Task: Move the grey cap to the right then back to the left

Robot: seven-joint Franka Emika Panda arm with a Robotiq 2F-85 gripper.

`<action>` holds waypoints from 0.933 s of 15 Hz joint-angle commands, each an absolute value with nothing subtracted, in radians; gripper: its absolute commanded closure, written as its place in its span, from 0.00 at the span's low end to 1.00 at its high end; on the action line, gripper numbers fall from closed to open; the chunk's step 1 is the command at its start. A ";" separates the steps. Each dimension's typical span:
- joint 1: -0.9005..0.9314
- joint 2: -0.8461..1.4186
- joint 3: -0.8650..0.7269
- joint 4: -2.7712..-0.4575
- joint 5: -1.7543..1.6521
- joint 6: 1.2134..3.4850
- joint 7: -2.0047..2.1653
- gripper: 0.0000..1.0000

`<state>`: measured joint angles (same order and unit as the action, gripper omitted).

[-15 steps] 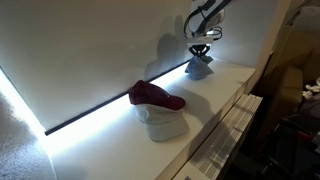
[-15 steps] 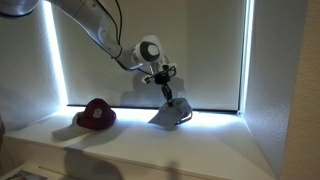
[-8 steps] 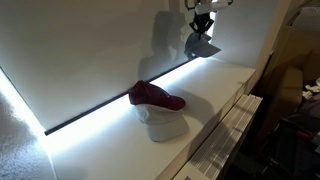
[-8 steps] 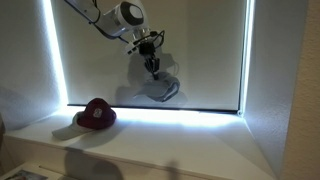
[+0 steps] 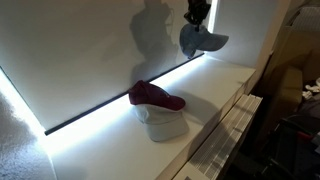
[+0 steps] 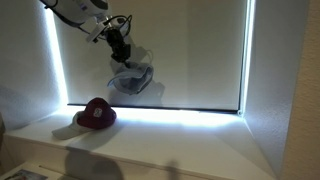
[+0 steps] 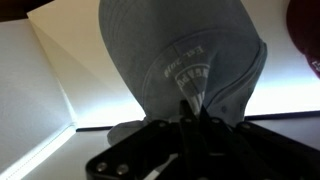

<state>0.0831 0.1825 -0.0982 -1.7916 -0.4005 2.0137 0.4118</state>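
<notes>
The grey cap [image 5: 201, 41] hangs in the air, pinched at its crown by my gripper [image 5: 197, 19], high above the white ledge. In an exterior view the cap [image 6: 131, 79] dangles below the gripper [image 6: 122, 55], above and to the right of the maroon cap [image 6: 96, 113]. In the wrist view the cap's grey fabric [image 7: 180, 55] fills the middle, and the gripper [image 7: 190, 108] is shut on a fold of it.
The maroon cap [image 5: 154, 96] rests on top of a pale off-white cap [image 5: 164, 124] on the white ledge [image 5: 220, 90]. A lit window blind [image 6: 190, 50] stands behind. Dark furniture [image 5: 295, 100] lies beyond the ledge's edge.
The gripper has lifted the grey cap off the ledge and carried it up and toward the maroon cap. The maroon and off-white caps have not moved.
</notes>
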 commanded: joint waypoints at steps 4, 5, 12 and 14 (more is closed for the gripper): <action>0.259 0.408 -0.003 -1.727 -0.703 1.957 0.608 0.98; 0.280 0.445 -0.003 -1.707 -0.737 1.966 0.658 0.98; 0.328 0.547 -0.031 -1.577 -0.827 2.077 1.137 0.98; 0.335 0.522 -0.039 -1.588 -0.877 2.085 1.256 0.98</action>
